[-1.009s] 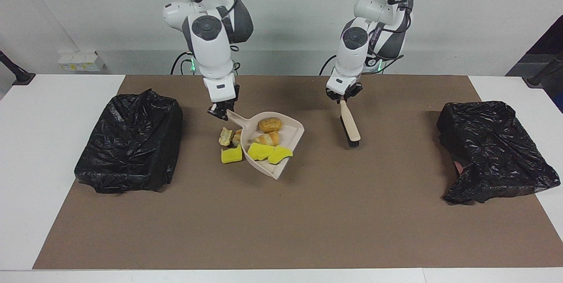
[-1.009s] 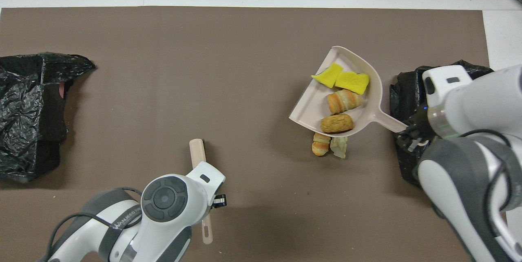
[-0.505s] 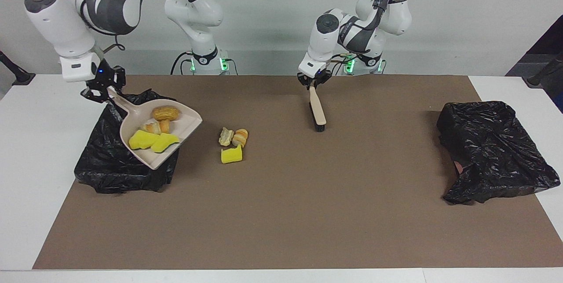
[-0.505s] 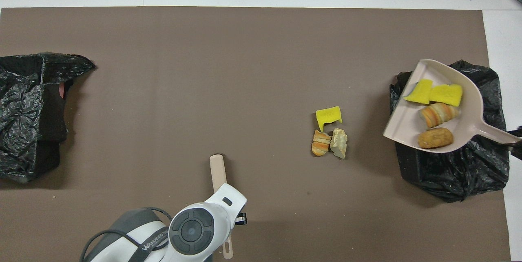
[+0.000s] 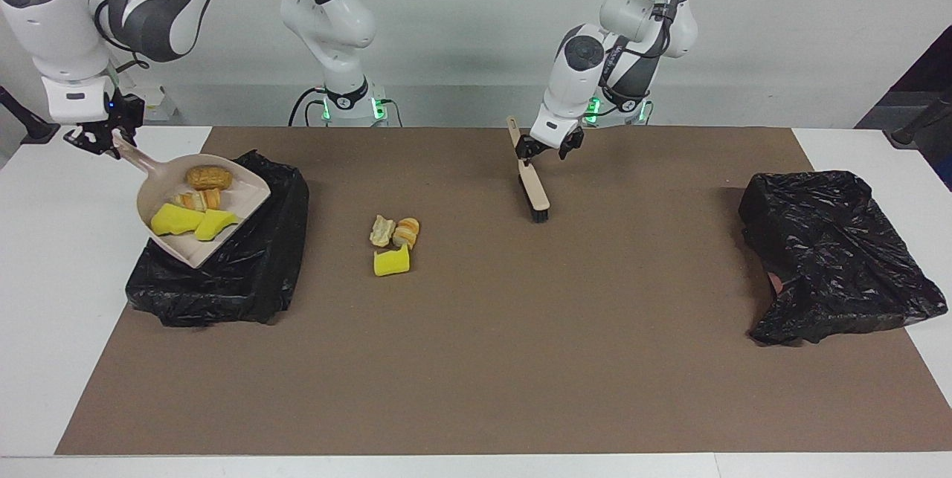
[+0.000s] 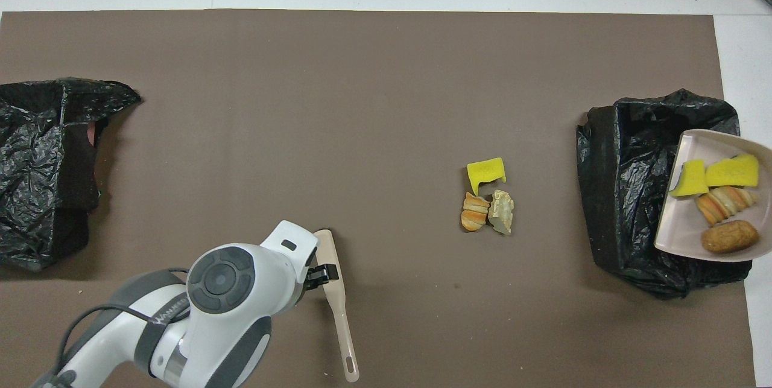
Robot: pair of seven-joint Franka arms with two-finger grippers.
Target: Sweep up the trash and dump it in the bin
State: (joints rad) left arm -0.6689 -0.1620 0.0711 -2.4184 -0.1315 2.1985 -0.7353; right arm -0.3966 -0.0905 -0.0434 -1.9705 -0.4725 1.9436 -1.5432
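Observation:
My right gripper (image 5: pixel 104 142) is shut on the handle of the beige dustpan (image 5: pixel 223 229), holding it tilted above the black-bagged bin (image 5: pixel 245 270) at the right arm's end. Yellow sponge chunks (image 5: pixel 192 223) and bread pieces (image 5: pixel 207 178) of trash lie in the pan (image 6: pixel 678 228). More trash, a yellow chunk (image 6: pixel 485 171) and two bread bits (image 6: pixel 487 212), sits mid-mat. My left gripper (image 5: pixel 545 153) is open beside the handle of the beige brush (image 5: pixel 534 192), which rests on the mat (image 6: pixel 335 297).
A second black-bagged bin (image 5: pixel 825 240) sits at the left arm's end of the brown mat (image 5: pixel 520 359). White table (image 5: pixel 44 299) surrounds the mat.
The right arm carried the loaded dustpan from mid-mat to above the bin. The left gripper opened and let go of the brush handle, which now lies free.

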